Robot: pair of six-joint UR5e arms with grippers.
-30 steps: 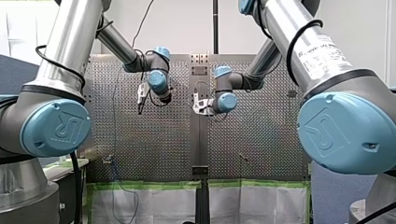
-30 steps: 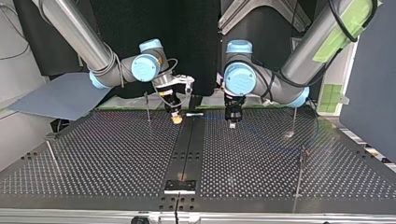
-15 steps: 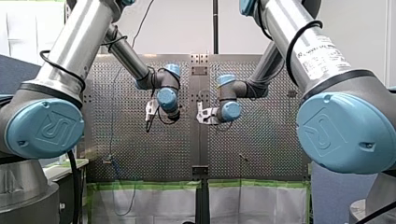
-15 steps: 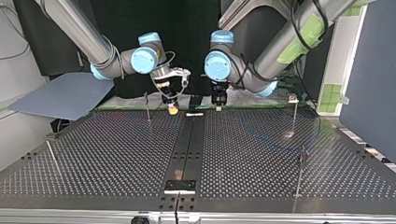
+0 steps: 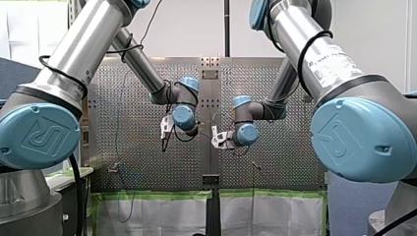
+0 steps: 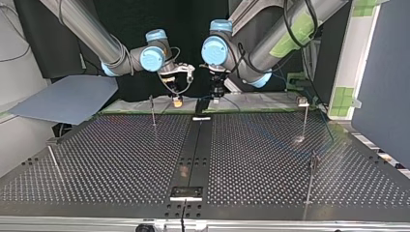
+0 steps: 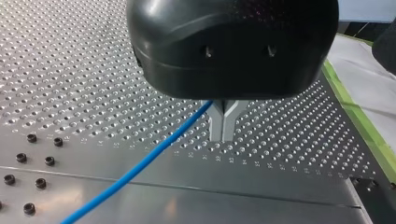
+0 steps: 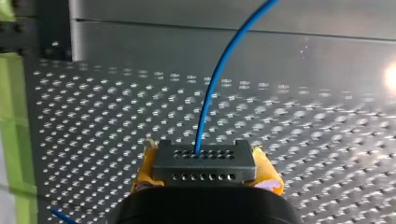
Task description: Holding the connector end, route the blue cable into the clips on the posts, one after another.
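perforated table (image 6: 121, 159), posts (image 6: 153, 110) nearby: left fingers (image 7: 215, 127) pinch blue cable (image 7: 140, 164), right fingers (image 8: 267, 173) clamp connector (image 8: 204, 163).

Cable (image 7: 140, 163): blue. Connector (image 8: 204, 161): dark grey, two rows of small holes. Pads (image 8: 267, 173) beside it: yellow. Table (image 7: 70, 70): silver, regular hole grid. Joint caps (image 5: 39, 137): light blue. Tape strip (image 5: 147, 195), lower front view: green.

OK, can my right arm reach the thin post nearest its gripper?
Probably yes. In the top view the post stands just beside my right gripper, shut on the connector, nothing between them. My left gripper, shut on the blue cable, could limit slack.
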